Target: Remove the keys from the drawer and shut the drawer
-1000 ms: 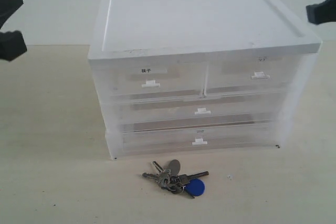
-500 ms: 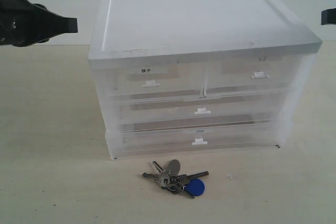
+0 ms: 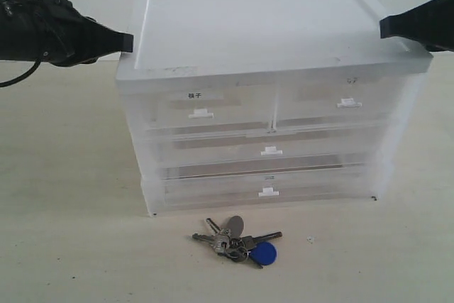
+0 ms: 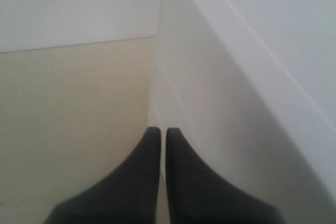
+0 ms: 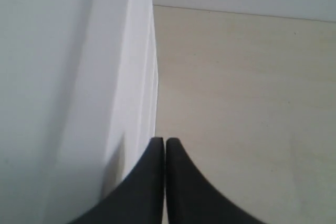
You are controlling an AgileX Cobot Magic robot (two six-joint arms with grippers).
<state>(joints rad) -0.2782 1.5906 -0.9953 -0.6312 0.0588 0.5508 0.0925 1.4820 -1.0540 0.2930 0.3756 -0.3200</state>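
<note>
**Keys out on the surface, both arms up at the cabinet's top corners**

Nearest me: the keys point(image 3: 237, 240) lie loose on the surface point(image 3: 71, 246), just in front of the cabinet point(image 3: 269, 26) and a little left of its middle. Nothing is touching them. The bunch's long axis runs across, roughly parallel to the cabinet front, with the blue fob at its right end.

Behind that, the cabinet front. The drawer point(image 3: 340, 101) is the upper right half-width one, with a faint label and a white tab handle point(image 3: 348, 103). Its face looks flush with the neighbouring drawer's, so I judge it closed.

Further back and higher: the left end effector point(image 3: 126, 40) has its tip at the cabinet's upper left corner, touching or just beside it. The fingers are pinched to a thin slit and hold nothing. The right end effector point(image 3: 384, 28) sits at the upper right corner, fingers pressed together and also empty.

Key relation: the drawer is below the right end effector and slightly toward the centre, so the right arm is the nearer one. The keys lie well below and forward of both, with the left tip marginally closer.

Change since a second ago: both arms were out at the edges of the exterior view and have since come inward to the corners. The keys haven't moved. The cabinet may have shifted a hair leftward, but I can't be sure.
</note>
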